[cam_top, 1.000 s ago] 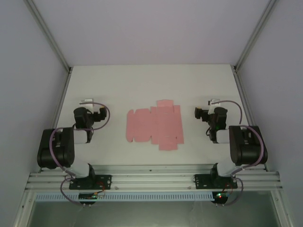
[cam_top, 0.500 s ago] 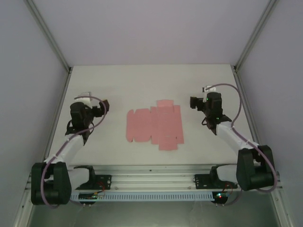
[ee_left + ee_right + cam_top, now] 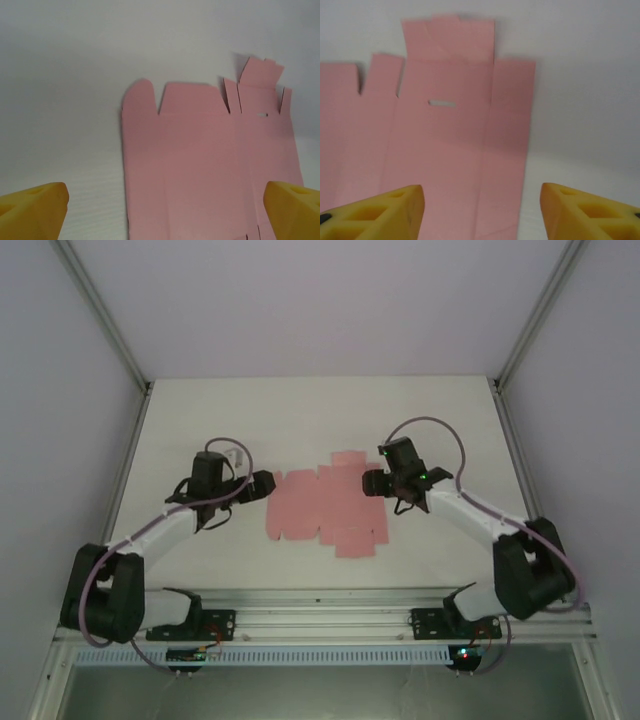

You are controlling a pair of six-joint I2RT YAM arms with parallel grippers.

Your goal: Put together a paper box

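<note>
Top external: flat paper box (image 3: 325, 505) on white table (image 3: 300, 420) between grey walls (image 3: 60, 390), left pincer (image 3: 262, 483) and right pincer (image 3: 369, 483) agape, empty.

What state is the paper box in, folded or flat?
Spread flat: the paper box lies as an unfolded sheet on the table, no walls raised.

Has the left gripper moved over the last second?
Yes. The left gripper swung rightward, up to the left edge of the paper box, which has not shifted.

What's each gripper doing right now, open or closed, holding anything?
Left gripper: open, holding nothing, beside the paper box.
Right gripper: open, holding nothing.
</note>
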